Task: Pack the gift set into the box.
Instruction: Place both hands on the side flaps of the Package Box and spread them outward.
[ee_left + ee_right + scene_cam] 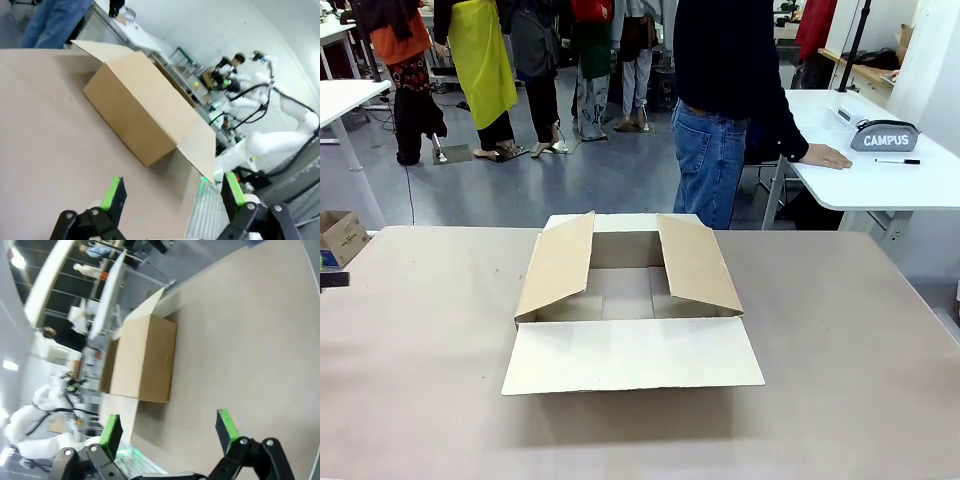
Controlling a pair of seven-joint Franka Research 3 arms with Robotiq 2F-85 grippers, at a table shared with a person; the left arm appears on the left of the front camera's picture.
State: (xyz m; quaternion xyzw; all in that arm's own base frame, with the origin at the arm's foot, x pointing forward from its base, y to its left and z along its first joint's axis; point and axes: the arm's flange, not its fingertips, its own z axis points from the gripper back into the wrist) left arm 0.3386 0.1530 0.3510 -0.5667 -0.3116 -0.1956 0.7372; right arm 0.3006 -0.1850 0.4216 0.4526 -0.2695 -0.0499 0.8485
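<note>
Tabletop (840,380), broad and dull brown, right across the front view. Dead centre on it, large plain brown corrugated cardboard box (630,300), open, near flap laid flat toward the robot, side flaps slanting over the opening. Off at far right, white side table (860,185), person's hand (825,156) resting flat on it. Next, left claw (172,187), box ahead of it, green-padded fingers spread wide, gripping nothing. Same for right claw (168,421): wide apart, nothing between the pads. Well apart from the box, on the white table, grey pouch lettered "CAMPUS" (884,136), black pen (898,161) just in front.
</note>
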